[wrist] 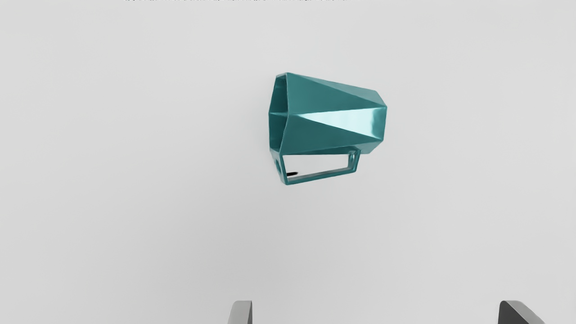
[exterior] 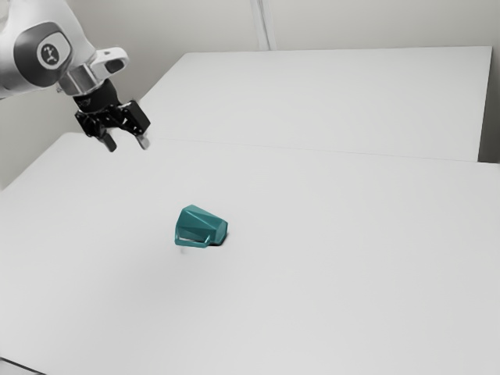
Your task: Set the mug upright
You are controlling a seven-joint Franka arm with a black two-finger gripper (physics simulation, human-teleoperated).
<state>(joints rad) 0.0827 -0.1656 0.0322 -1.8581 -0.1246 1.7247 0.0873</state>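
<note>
Mug lies on its side on table, handle possibly touching it; gripper above, well apart, fingers spread.

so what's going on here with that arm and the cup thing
A white robot arm with a black two-finger gripper hangs above a pale table, fingers apart and holding nothing. Below lies a teal, faceted mug on its side, its mouth toward the exterior view's left. The job is to set it upright, which isn't done yet.
</note>
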